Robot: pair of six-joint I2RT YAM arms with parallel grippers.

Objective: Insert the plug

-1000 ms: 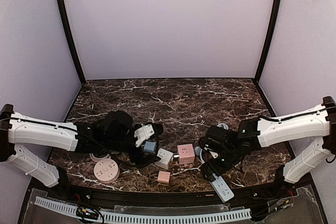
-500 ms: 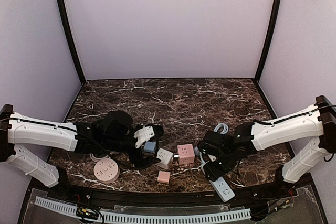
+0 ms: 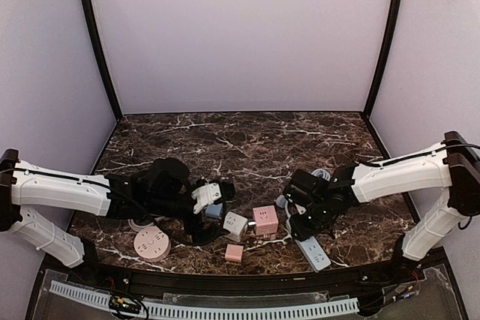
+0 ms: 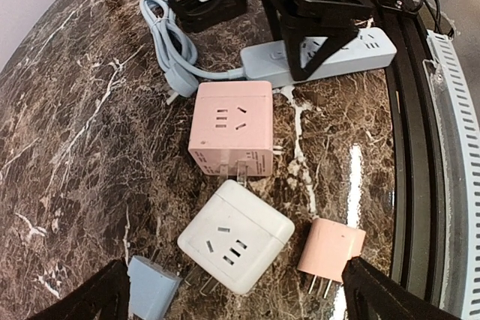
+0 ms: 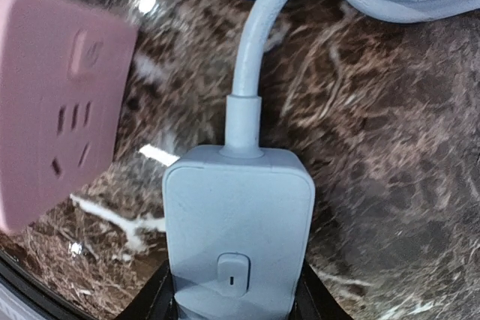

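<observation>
Item: plug pieces in hard moulded plastic. They are probably light, glossy and slick on the flat faces, with stiff metal prongs that should not be gripped or levered. Nearest the front edge is the small pink adapter [image 4: 330, 249], prongs showing. The round pink socket [image 3: 151, 244] lies off to the left. The power strip [image 4: 352, 54], pale blue, has its cable end clamped between the fingers of the right gripper [image 5: 232, 294], and is being shifted back and slightly left. Next come the white cube [image 4: 236, 237] and pink cube [image 4: 231, 129], touching, with the pink one's prongs pointing at the white one. Which pronged piece the task means as the plug cannot be settled. The best hold, by judgement, is on two opposite flat sides with the prongs left free. The left gripper [image 4: 236, 275] hangs spread wide above the white cube, holding nothing, with a light blue block [image 4: 152, 288] just beside one finger. Beyond is the coiled blue cable [image 4: 169, 43]. Surface: a dark veined marble table [image 3: 247, 140], polished, so loose pieces may slide when pushed. Room: plain lilac walls [image 3: 240, 35] and black corner posts [image 3: 94, 35].
</observation>
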